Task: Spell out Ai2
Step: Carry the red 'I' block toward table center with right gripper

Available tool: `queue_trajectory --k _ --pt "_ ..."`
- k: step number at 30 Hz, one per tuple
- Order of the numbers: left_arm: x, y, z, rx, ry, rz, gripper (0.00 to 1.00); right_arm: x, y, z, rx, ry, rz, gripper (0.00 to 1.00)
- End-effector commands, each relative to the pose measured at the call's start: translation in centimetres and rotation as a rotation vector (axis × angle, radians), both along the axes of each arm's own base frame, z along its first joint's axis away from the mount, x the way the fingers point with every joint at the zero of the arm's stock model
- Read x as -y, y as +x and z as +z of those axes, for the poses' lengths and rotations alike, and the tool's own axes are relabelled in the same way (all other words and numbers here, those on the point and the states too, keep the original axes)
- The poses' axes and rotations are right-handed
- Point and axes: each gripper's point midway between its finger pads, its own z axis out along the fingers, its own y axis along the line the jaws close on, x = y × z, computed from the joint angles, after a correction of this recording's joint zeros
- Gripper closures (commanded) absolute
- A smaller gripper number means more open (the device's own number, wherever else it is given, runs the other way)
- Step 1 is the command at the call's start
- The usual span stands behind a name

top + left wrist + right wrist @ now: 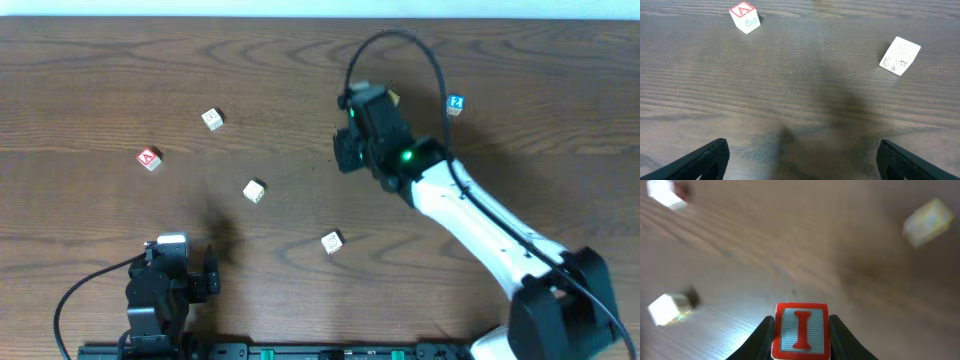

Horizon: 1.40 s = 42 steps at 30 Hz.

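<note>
The right fingers (759,339) grip a red-bordered I block (800,330) from both sides, holding it over the middle of the table (120,60), a little toward the far side. The left fingers (705,159) are spread wide with nothing between them, low at the near left. The red A block (149,158) rests on the table to the left, well apart from both arms. The blue 2 block (456,104) sits at the far right, beyond the right arm (470,215). 4 pale blocks lie scattered: a far block (211,119), a middle block (254,190), a near block (331,241) and one partly hidden by the right gripper, their markings too small to read.
</note>
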Motion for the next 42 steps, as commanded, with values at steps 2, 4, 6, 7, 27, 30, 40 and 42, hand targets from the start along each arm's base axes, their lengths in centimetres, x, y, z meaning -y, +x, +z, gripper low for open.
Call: queue_trajectory --k 2,4,6,7,27,30,40,42 --pt "-0.2 -0.1 -0.5 -0.013 0.013 0.001 0.05 0.0 -0.6 -3.3 -0.051 0.072 -0.133 0.99" --pt "-0.2 -0.1 -0.5 -0.013 0.013 0.001 0.05 -0.3 -0.3 -3.9 -0.049 0.085 -0.172 0.99" --pt "-0.2 -0.1 -0.5 -0.013 0.013 0.001 0.05 -1.1 0.2 -4.6 -0.033 0.096 -0.182 0.99" --pt "-0.2 -0.1 -0.5 -0.013 0.013 0.001 0.05 -1.6 0.3 -4.9 -0.027 0.101 -0.174 0.99" --pt "-0.2 -0.1 -0.5 -0.013 0.013 0.001 0.05 -2.5 1.1 -9.7 -0.004 0.064 -0.318 0.99" --pt "-0.2 -0.1 -0.5 -0.012 0.013 0.001 0.05 -2.8 1.4 -9.5 0.013 0.079 -0.318 0.99" --pt "-0.2 -0.1 -0.5 -0.012 0.013 0.001 0.05 -3.9 0.7 -10.8 -0.018 0.082 -0.282 0.92" --pt "-0.2 -0.1 -0.5 -0.013 0.013 0.001 0.05 -4.2 0.6 -10.8 -0.014 0.082 -0.272 0.85"
